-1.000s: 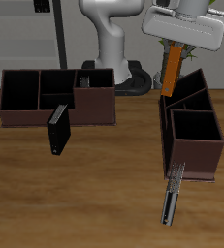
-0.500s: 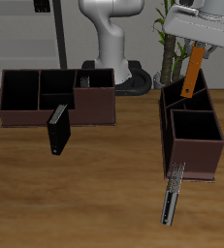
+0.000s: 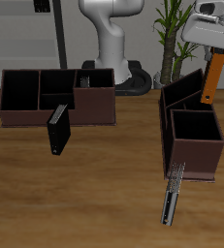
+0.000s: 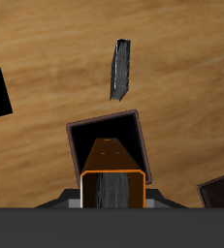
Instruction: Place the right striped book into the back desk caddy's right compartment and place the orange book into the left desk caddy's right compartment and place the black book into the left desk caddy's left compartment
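My gripper [image 3: 216, 56] is shut on the orange book [image 3: 211, 80], which hangs tilted above the far outer side of the left desk caddy [image 3: 192, 147]. The wrist view shows the orange book [image 4: 112, 176] with its grey page edge between my fingers, over a dark open section of the caddy [image 4: 135, 124]; I cannot tell which compartment it is. The black book [image 3: 58, 131] stands on the table in front of the back desk caddy [image 3: 31, 116]. The right striped book [image 3: 84, 77] pokes up at that caddy's end section nearest the robot base.
A slimmer striped book [image 3: 172, 196] lies on the table near the front edge, just in front of the left desk caddy; the wrist view shows it too [image 4: 121, 70]. The robot's base and a potted plant [image 3: 170, 29] stand at the back.
My gripper has carried the orange book sideways, away from the robot base, across the left desk caddy and slightly lower. The other books and both caddies have not moved.
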